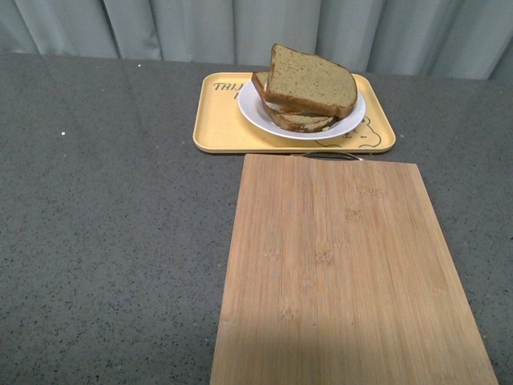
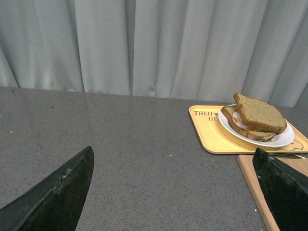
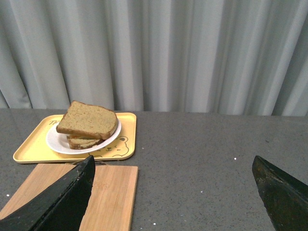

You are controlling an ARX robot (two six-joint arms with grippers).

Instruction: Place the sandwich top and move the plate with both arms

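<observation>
The sandwich top (image 1: 313, 80), a tan-brown speckled bread slice, lies tilted on the stacked slices on the white plate (image 1: 346, 122). The plate sits on the yellow tray at the far side of the table. It also shows in the left wrist view (image 2: 284, 139) and the right wrist view (image 3: 55, 143), with the top slice (image 2: 259, 113) (image 3: 89, 120) on the stack. Neither arm shows in the front view. My left gripper (image 2: 173, 166) is open and empty over bare table, well short of the tray. My right gripper (image 3: 173, 173) is open and empty, to the right of the tray.
The yellow bear-print tray (image 1: 216, 120) stands at the back of the grey table. A large bamboo cutting board (image 1: 345, 273) lies in front of it, reaching the near edge. Grey curtains hang behind the table.
</observation>
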